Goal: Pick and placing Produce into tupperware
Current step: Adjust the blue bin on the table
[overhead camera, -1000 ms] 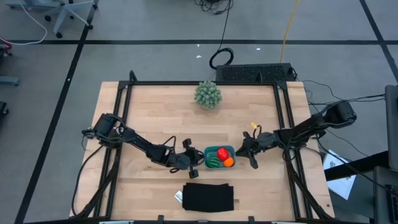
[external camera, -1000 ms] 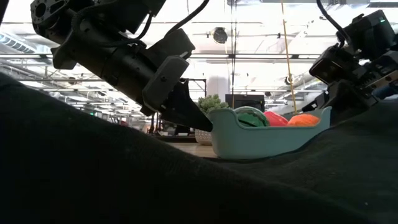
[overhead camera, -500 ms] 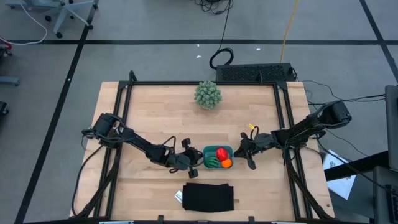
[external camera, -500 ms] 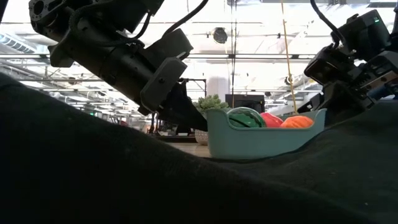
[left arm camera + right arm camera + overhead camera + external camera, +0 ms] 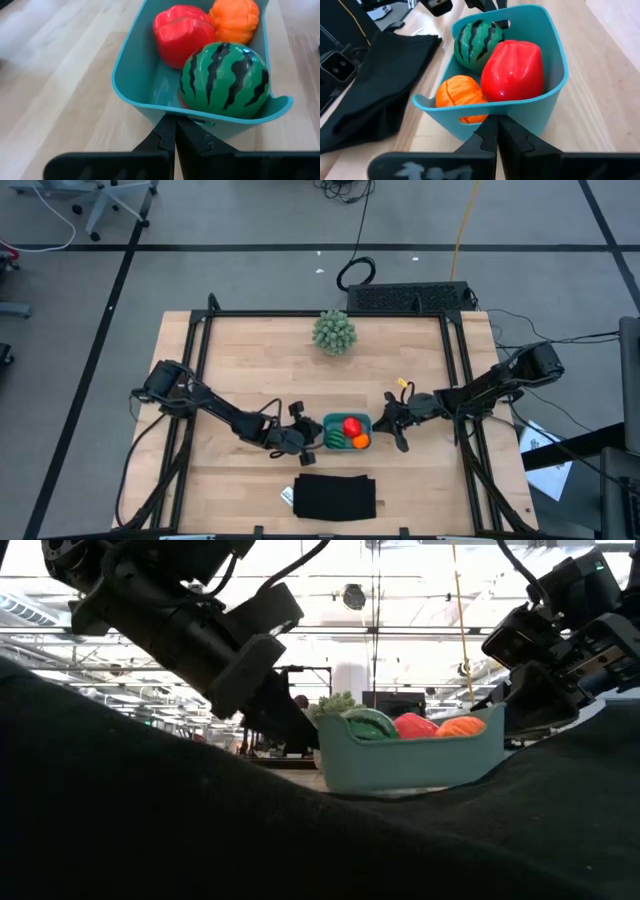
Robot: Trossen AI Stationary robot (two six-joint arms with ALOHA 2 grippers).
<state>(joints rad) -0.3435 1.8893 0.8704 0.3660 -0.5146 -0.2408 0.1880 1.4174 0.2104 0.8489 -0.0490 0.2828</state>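
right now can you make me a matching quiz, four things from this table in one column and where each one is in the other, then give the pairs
Things:
1. watermelon ball
2. spiky plant
3. black cloth
4. right gripper

Places:
A. near the table's front edge
B. shut on the tupperware's handle at the orange ball's end
C. in the tupperware, at the left gripper's end
D. near the table's far edge

Pairs: 1-C, 2-D, 3-A, 4-B

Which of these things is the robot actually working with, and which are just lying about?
Part of the job:
- teal plastic tub
- green striped melon ball
- red bell pepper
- orange ball
- left gripper and right gripper, one at each end of the tub

Just lying about:
- spiky pale-green plant
- flat black cloth
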